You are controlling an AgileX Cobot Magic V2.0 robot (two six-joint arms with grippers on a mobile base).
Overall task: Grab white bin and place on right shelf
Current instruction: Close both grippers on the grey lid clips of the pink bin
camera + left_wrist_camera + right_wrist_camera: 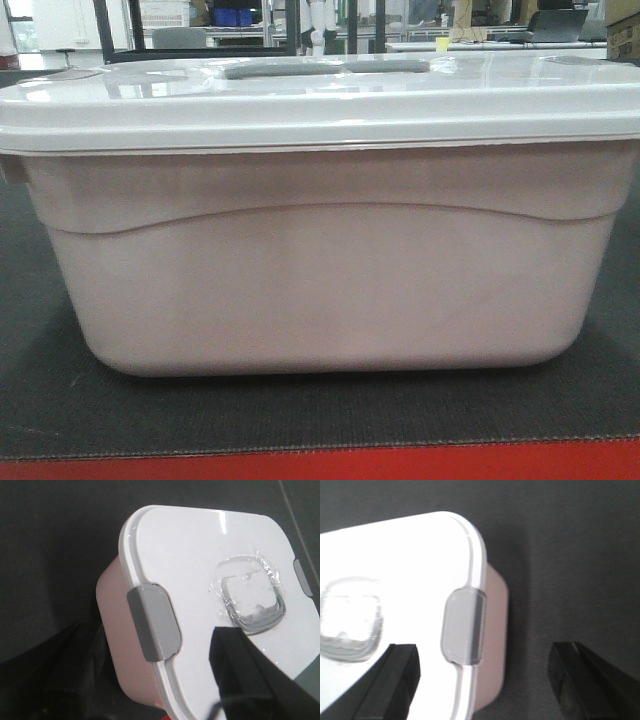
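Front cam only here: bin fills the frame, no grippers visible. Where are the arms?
Observer: The right gripper is open, straddling the grey latch at one end of the white bin: one finger over the lid, one out over the mat.
Operator: Left side?
Observer: Left wrist view shows both dark fingers of the left gripper, one over the lid inboard of the other latch, one out over the mat. It's open.
Operator: Anything on the lid?
Observer: Crinkled clear film covers the recessed grey handle.

White bin [320, 290] on grey table [60, 405]
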